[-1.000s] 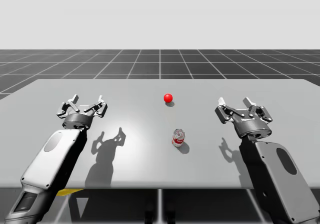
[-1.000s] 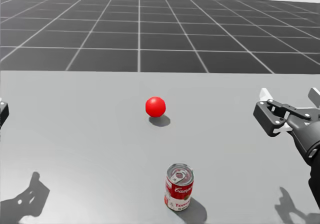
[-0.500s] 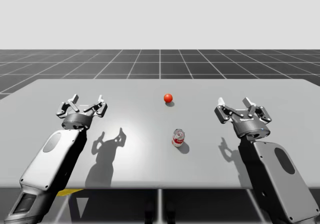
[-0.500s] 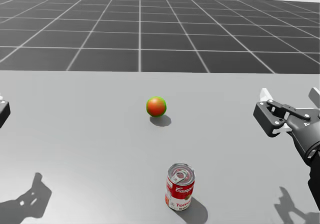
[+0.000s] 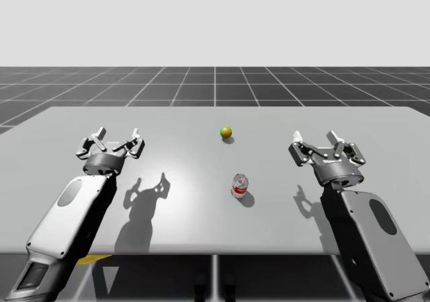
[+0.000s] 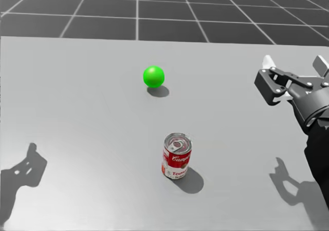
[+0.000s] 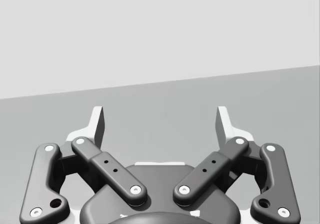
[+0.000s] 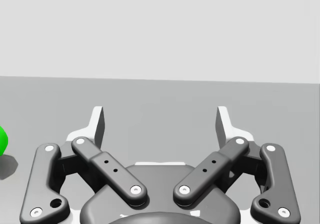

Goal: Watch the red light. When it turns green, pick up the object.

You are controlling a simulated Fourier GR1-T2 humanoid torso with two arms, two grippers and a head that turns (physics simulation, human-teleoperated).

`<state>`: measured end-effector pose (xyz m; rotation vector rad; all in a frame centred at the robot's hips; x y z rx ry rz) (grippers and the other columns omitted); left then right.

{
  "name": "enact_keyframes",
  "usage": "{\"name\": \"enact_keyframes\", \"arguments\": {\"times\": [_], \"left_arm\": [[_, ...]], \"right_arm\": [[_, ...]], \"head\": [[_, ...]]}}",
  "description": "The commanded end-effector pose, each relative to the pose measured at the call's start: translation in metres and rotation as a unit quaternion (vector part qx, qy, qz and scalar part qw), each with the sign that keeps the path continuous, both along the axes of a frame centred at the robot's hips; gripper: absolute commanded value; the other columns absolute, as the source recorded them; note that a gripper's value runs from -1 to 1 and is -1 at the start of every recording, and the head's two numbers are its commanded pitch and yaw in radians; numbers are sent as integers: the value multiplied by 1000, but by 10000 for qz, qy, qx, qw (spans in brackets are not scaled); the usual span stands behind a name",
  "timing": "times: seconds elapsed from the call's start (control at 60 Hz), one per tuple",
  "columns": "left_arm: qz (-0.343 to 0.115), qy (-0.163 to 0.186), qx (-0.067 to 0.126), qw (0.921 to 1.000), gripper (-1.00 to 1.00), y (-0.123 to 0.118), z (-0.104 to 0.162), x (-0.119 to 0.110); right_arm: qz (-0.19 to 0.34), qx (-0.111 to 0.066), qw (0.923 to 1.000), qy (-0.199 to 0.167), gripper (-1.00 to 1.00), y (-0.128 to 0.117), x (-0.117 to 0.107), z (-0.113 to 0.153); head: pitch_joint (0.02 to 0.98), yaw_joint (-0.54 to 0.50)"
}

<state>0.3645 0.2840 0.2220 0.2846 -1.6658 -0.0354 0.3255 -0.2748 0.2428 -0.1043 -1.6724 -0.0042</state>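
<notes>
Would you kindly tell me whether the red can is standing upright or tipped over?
Upright: the red can stands on its base on the table, top facing up.

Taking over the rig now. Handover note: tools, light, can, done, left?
Left tool: open, empty, over the left side of the table.
Right tool: open, empty, to the can's right.
Light: green, so go.
Red and white can: upright on the table, nearer me than the light, between the tools, untouched.
Done: nothing grasped. Left: reach, close on the can, lift; right tool looks nearer.
</notes>
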Motion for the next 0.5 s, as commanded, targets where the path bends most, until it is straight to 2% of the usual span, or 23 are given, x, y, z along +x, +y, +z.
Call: {"name": "enact_keyframes", "arguments": {"times": [0.017, 0.25, 0.267, 0.283, 0.333, 0.5], "left_arm": [[-12, -3, 14, 10000, -1000, -1, 0, 0], [-41, -2, 33, 10000, -1000, -3, 1, 0], [-42, -2, 32, 10000, -1000, -3, 1, 0], [-41, -2, 31, 10000, -1000, -3, 1, -1], [-40, -6, 28, 10000, -1000, -4, 1, -1], [-35, -24, 12, 10000, -1000, -4, 2, -1]], "right_arm": [[3, 0, 10000, 5, -1000, 0, 0, 0], [21, 0, 10000, 30, -1000, 0, 1, -1], [36, 136, 9999, 22, -1000, 0, 1, 0], [34, 161, 9999, 18, -1000, 1, 1, 0], [109, 94, 9999, 19, -1000, 1, 0, 0], [433, 287, 9986, 127, -1000, 8, -5, 2]], "head": [[767, -137], [851, -160], [852, -160], [852, -160], [850, -159], [839, -157]]}}
